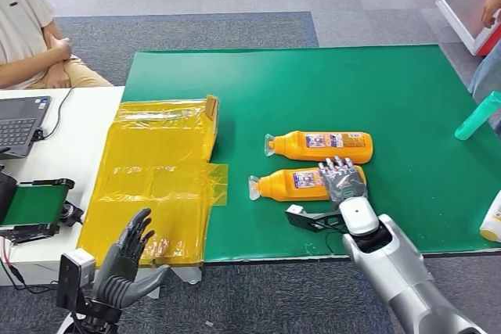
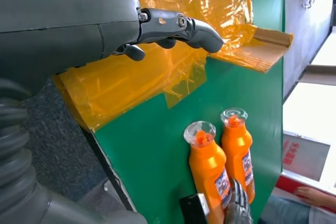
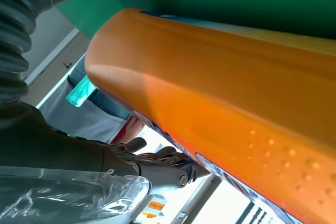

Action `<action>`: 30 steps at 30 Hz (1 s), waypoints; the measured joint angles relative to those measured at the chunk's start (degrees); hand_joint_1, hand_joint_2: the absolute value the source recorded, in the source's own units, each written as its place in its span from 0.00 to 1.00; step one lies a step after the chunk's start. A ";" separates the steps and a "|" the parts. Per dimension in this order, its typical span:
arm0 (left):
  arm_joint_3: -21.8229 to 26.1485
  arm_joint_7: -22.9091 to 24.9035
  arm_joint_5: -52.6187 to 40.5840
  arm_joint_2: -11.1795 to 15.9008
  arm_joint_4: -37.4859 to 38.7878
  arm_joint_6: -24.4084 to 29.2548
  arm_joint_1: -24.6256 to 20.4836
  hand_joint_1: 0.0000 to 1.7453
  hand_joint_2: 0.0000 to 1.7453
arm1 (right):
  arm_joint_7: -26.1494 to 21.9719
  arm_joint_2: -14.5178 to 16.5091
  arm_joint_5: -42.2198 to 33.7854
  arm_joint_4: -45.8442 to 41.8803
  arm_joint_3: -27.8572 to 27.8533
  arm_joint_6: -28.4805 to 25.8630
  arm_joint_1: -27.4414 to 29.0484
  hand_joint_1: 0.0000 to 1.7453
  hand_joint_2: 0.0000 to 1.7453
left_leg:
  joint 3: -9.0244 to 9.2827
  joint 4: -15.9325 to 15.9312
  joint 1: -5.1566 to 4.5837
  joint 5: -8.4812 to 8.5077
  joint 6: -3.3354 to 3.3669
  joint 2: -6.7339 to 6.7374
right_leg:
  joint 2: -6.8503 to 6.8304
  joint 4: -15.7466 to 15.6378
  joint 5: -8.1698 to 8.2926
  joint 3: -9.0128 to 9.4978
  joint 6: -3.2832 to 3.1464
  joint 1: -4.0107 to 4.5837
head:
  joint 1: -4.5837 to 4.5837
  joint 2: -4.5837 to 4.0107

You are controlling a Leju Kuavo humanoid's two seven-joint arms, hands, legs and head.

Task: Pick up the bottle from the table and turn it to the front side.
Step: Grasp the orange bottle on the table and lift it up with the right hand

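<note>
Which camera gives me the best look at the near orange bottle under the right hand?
Head view: near orange bottle lies whole on the green mat, right hand over its base end. Left wrist view shows its cap end; right wrist view, a blurred close-up of its side.

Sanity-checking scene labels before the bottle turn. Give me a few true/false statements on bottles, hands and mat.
1. Two orange bottles lie on the green mat. True: the near bottle and the far bottle.
2. The right hand is over the far bottle. False: it is on the near one.
3. The left hand holds a bottle. False: it holds nothing, fingers apart.
4. Both bottles stand upright. False: both lie on their sides.
5. Yellow plastic sheeting covers the mat's left edge. True.
</note>
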 joint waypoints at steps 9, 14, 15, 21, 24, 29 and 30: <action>-0.99 -0.22 0.52 1.02 0.00 0.04 0.86 0.00 1.00 | -0.52 0.53 0.00 2.92 -2.36 -0.16 -1.31 0.00 1.00 | 0.00 0.00 0.00 0.00 0.00 0.00 | 0.00 0.00 0.00 0.00 0.00 0.00 | 0.00 -0.01; -1.72 -0.22 1.17 1.61 0.00 0.19 1.42 0.00 1.00 | -1.45 0.66 0.00 4.67 -3.99 -0.72 -2.20 0.00 1.00 | 0.00 0.00 0.00 0.00 0.00 0.00 | 0.00 0.00 0.00 0.01 0.00 0.00 | 0.00 0.00; -1.81 -0.22 1.31 1.78 0.00 0.29 1.53 0.00 1.00 | -1.68 0.70 0.00 5.19 -4.31 -0.93 -2.48 0.00 1.00 | 0.00 0.00 0.00 0.01 0.00 0.00 | 0.00 0.00 0.00 0.01 0.00 0.00 | 0.00 0.00; -2.19 -0.25 1.99 2.57 -0.06 0.97 1.82 0.00 1.00 | -2.18 0.81 0.00 7.96 -5.17 -1.28 -4.12 0.96 1.00 | 0.00 0.00 0.00 0.04 0.03 0.00 | 0.00 0.00 0.03 0.01 -0.01 0.00 | 0.01 -0.01; -2.22 -0.36 2.26 2.97 -0.11 1.19 1.85 0.00 1.00 | -3.05 1.05 0.00 9.63 -5.36 -1.80 -5.07 1.00 1.00 | 0.00 0.00 0.00 0.05 0.04 0.00 | 0.00 0.00 0.03 0.01 -0.01 0.00 | 0.00 -0.01; -2.21 -0.42 2.31 3.37 -0.11 1.31 1.86 0.00 1.00 | -3.74 1.51 0.00 11.23 -5.28 -3.06 -5.87 1.00 1.00 | 0.00 0.00 0.00 0.05 0.04 0.00 | 0.00 0.00 0.03 0.01 -0.01 0.00 | 0.01 0.00; -2.21 -0.42 2.31 3.43 -0.11 1.34 1.86 0.00 1.00 | -3.85 1.57 0.00 11.39 -5.27 -3.23 -5.95 1.00 1.00 | 0.00 0.00 0.00 0.05 0.04 0.00 | 0.00 0.00 0.03 0.01 -0.01 0.00 | 0.00 0.00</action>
